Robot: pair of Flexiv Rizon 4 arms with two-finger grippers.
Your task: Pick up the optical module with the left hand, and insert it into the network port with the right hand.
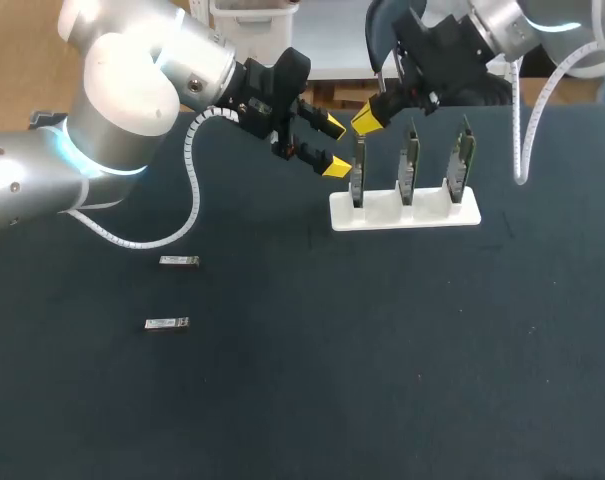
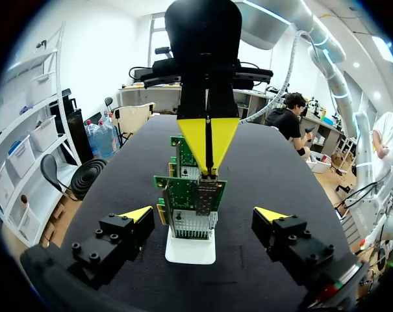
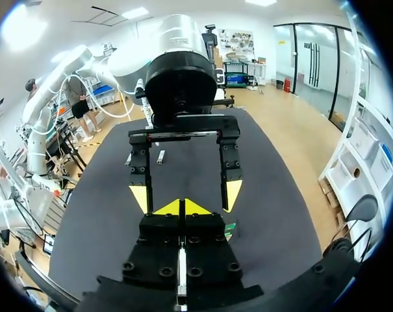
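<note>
Two small silver optical modules (image 1: 179,261) (image 1: 167,323) lie on the dark table at the left, far from both grippers. Three green network cards stand upright in a white stand (image 1: 404,212). My left gripper (image 1: 334,146) hangs open just left of the leftmost card (image 1: 358,172), nothing between its fingers. In the left wrist view this gripper (image 2: 204,213) faces that card (image 2: 191,195) and its metal port (image 2: 208,188). My right gripper (image 1: 370,115) is shut, its yellow tips (image 2: 209,140) pointing down onto the card's top edge. No module shows in it (image 3: 182,207).
The stand sits at the back middle of the table, with the two other cards (image 1: 409,165) (image 1: 462,165) to the right of the grippers. My left arm's cable (image 1: 187,215) loops over the table near the modules.
</note>
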